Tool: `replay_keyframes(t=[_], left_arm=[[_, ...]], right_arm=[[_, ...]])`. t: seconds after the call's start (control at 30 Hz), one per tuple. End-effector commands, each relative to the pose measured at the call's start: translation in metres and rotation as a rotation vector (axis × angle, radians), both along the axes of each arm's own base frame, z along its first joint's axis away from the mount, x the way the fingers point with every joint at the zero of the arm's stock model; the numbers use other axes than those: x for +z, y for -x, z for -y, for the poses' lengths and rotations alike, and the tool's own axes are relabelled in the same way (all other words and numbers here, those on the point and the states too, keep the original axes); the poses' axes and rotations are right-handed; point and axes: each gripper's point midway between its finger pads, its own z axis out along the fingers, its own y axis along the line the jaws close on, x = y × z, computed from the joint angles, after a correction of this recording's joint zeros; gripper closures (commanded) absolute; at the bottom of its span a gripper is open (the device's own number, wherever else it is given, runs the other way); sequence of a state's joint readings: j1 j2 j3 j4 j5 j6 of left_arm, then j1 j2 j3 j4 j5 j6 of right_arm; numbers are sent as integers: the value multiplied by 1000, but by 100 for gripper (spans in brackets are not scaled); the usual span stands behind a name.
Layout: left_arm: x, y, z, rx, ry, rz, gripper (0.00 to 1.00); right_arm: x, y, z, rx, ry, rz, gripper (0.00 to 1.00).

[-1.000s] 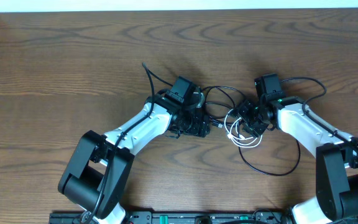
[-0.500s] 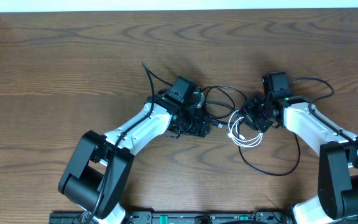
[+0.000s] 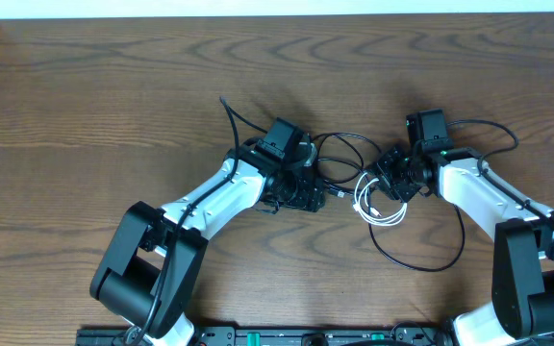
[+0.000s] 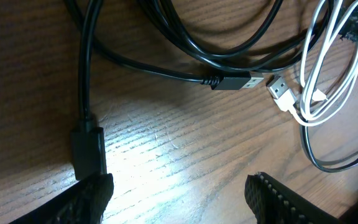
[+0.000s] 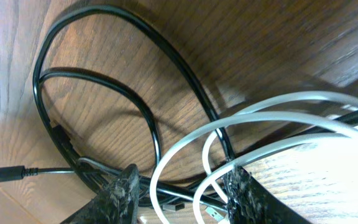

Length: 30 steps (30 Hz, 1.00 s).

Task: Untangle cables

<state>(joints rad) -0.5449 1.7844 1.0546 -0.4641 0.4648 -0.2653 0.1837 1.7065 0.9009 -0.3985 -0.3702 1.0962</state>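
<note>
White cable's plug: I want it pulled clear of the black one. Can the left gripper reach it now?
Probably yes. The left gripper is open, with bare table between it and the white plug, though the black plug lies close beside.

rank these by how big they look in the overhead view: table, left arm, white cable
1. table
2. left arm
3. white cable, just a small coil

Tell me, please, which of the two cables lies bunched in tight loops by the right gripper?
The white cable: wound in small loops at the right gripper. The black cable sprawls in wide loops instead.
</note>
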Motion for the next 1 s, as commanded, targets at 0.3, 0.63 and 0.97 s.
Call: replay_keyframes(t=[0.3,0.63,0.97], left_arm=[[-4,0,-2,-2,-12,-6,27],[-4,0,-2,-2,-12,-6,27],[-4,0,-2,-2,-12,-6,27]], right_arm=[[-10,1,18,-78,120,-4,50],[-14,10,14,-62,131,-33,75],[-19,27,16,0,175,-83,99]])
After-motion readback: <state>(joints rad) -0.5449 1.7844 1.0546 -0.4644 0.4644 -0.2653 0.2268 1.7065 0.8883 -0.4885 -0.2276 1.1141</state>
